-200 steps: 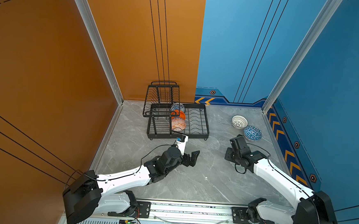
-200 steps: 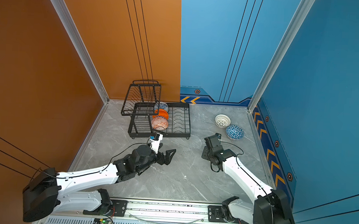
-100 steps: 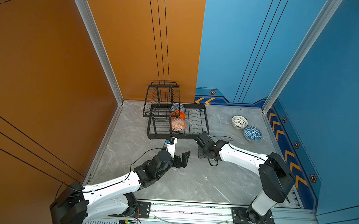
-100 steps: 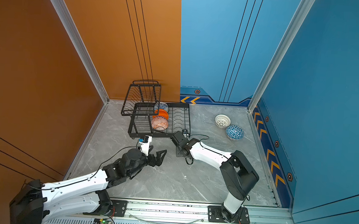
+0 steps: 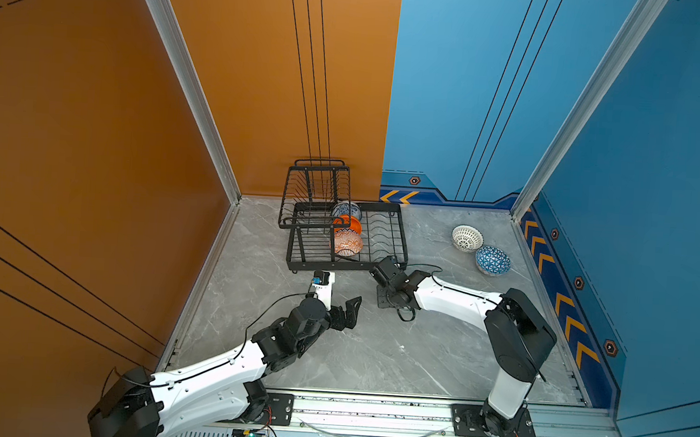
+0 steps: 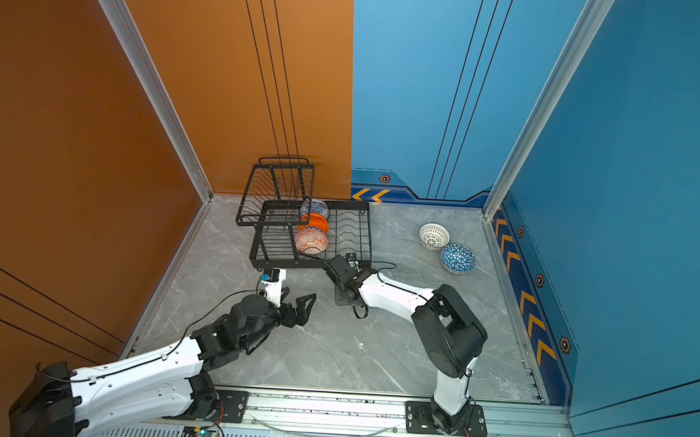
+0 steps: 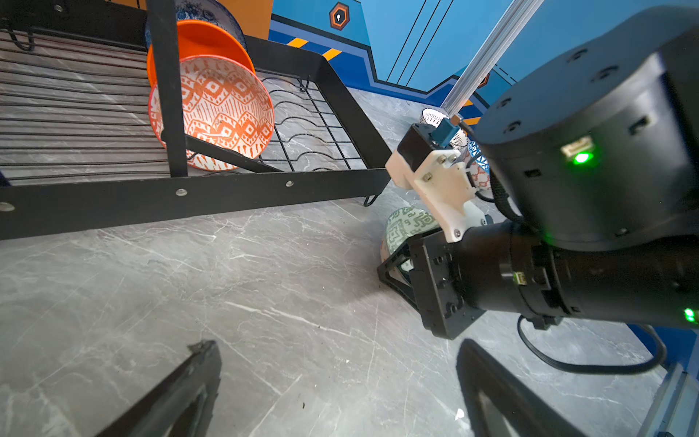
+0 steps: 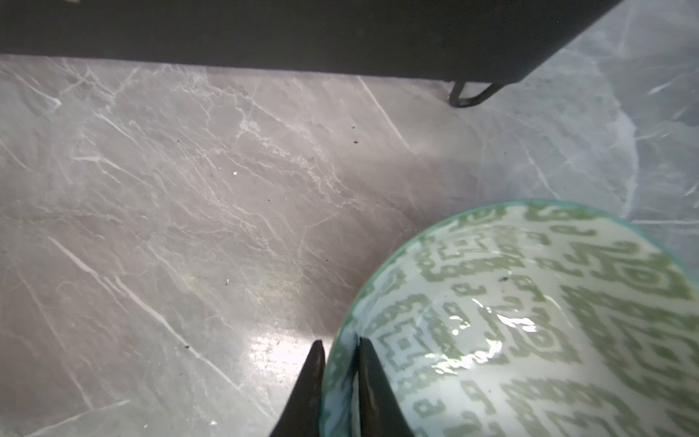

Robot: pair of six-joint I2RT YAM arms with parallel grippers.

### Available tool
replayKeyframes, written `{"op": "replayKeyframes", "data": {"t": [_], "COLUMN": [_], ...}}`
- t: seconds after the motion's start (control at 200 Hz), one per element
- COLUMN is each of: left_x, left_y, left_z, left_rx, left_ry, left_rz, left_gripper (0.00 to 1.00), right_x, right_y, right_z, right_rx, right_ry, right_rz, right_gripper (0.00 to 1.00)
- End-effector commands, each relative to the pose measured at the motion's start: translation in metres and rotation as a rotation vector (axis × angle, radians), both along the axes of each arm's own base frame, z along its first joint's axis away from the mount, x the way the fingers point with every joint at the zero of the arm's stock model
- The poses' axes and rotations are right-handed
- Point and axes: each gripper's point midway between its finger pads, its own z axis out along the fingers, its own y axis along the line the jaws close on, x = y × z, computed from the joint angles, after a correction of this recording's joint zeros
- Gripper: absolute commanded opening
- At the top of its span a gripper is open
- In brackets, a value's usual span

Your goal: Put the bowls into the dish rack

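The black wire dish rack (image 5: pixel 345 265) stands at the back, and three bowls lean in its lower tray: blue-white floral (image 5: pixel 347 208), plain orange (image 5: pixel 350 223), orange-white geometric (image 5: pixel 347 243). A white lattice bowl (image 5: pixel 467 238) and a blue triangle bowl (image 5: pixel 492 260) rest on the floor at the right. My right gripper (image 8: pixel 340 340) is low at the rack's front right corner, its fingers pinching the rim of the pale green bowl (image 8: pixel 529 321). Both top views hide that bowl. My left gripper (image 7: pixel 336 346) hangs open and empty over bare floor in front of the rack.
The grey marble floor (image 5: pixel 373 354) is boxed in by orange and blue walls. The raised basket tier (image 5: pixel 316 192) overhangs the rack's left half. A rack foot (image 8: pixel 471 96) stands just beyond the green bowl. The right arm's cable (image 5: pixel 405 314) loops in the air beside its wrist.
My right arm has swung from the right side of the floor across to the rack's front right corner. My left arm has moved a little to the left, still open.
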Motion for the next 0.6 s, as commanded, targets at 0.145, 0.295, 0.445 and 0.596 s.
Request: {"op": "replayKeyframes", "data": {"t": [0.145, 0.295, 0.445, 0.596], "left_x": [0.003, 0.004, 0.006, 0.013], "left_y": [0.006, 0.005, -0.001, -0.022], "left_z": [-0.009, -0.008, -0.007, -0.011], "left_rx": [0.023, 0.028, 0.035, 0.098], "left_ry": [0.019, 0.022, 0.023, 0.038], "left_rz": [0.023, 0.023, 0.004, -0.056], "left_gripper": [0.98, 0.98, 0.98, 0.98], "right_x": [0.000, 0.006, 0.012, 0.019], "right_y": [0.008, 0.004, -0.015, -0.052], "right_z": [0.006, 0.031, 0.064, 0.099], "right_rx": [0.048, 0.093, 0.148, 0.210], "right_ry": [0.016, -0.024, -0.081, -0.153], "right_rz": [0.007, -0.008, -0.048, -0.128], "right_gripper": [0.35, 0.50, 0.70, 0.96]}}
